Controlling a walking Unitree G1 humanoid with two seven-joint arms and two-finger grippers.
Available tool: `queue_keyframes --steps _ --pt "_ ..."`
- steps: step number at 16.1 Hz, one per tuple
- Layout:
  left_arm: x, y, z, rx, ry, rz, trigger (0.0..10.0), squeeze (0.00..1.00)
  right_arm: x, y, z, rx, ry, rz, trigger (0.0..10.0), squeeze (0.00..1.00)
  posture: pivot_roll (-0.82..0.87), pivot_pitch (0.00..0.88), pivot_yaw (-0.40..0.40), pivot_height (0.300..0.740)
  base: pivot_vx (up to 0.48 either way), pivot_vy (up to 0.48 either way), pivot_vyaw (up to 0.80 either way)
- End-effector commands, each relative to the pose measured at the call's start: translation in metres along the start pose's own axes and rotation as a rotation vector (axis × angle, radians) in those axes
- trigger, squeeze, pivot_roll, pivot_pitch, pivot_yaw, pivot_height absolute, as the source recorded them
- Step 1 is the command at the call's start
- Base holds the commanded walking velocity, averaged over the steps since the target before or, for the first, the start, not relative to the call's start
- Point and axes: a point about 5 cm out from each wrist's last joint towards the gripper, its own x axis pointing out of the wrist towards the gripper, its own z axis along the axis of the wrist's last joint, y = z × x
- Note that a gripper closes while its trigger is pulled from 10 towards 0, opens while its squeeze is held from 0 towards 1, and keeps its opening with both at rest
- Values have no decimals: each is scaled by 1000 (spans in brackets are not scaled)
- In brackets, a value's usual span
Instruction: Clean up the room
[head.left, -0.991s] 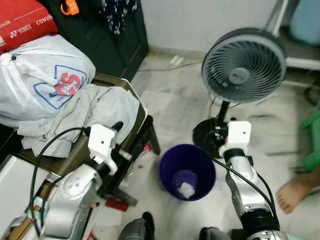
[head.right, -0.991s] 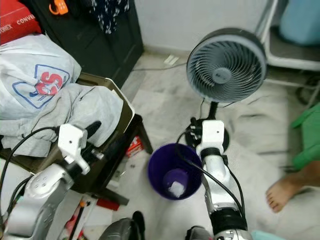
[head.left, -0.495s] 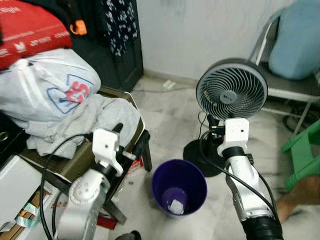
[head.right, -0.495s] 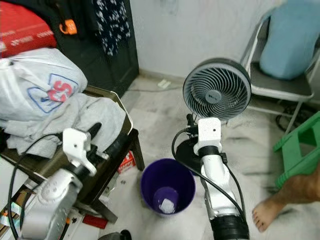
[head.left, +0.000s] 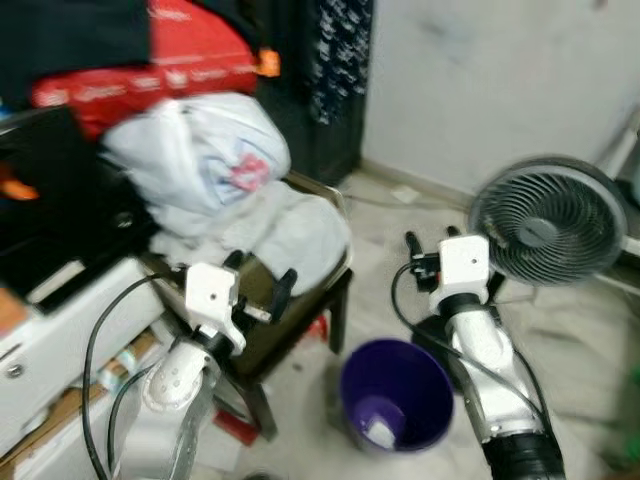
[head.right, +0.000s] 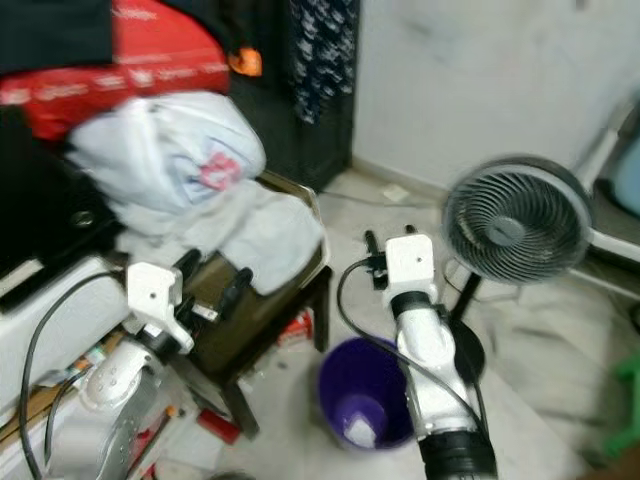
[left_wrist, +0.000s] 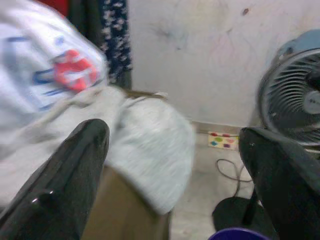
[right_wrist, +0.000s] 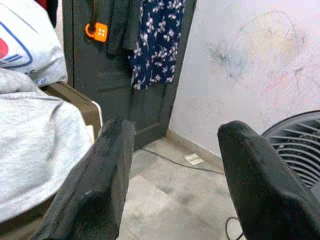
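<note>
head views motion-blurred | fan (head.left: 548, 232) blurred | white bag (head.left: 200, 150) print unreadable | chair (head.left: 300, 310) seat hidden under clothes (head.left: 290, 225)

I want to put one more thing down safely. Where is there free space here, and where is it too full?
Free: the floor between the chair, the purple bin and the wall, up to the fan. Crowded: the chair seat, heaped with grey clothes and a white bag. The bin holds only a small white scrap.

Cluttered home room: laundry (head.left: 262, 222), fan (head.left: 548, 221)
</note>
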Motion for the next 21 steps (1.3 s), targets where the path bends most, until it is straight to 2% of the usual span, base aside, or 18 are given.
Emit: queue_keyframes --steps 1,5,8,11,15,21 --pt "-2 2 -3 13 16 4 10000 0 1 -2 0 7 5 -12 10000 0 -26 27 43 740 0 0 800" --pt "8 7 0 25 -1 7 10000 0 2 4 -2 14 9 -2 10000 0 -24 8 39 740 0 0 800" --pt "9 7 0 26 -11 25 10000 0 4 6 -2 15 9 7 10000 0 -17 0 31 740 0 0 800" --pt "5 10 -4 39 -1 73 10000 0 7 8 0 14 2 21 10000 0 -16 0 22 740 0 0 800" --pt "1 11 -7 52 9 117 10000 0 0 15 -4 14 11 44 10000 0 -20 14 20 740 0 0 797" --pt "-4 9 -8 77 26 117 10000 0 -5 14 -7 10 20 45 10000 0 -21 56 22 740 0 0 697"
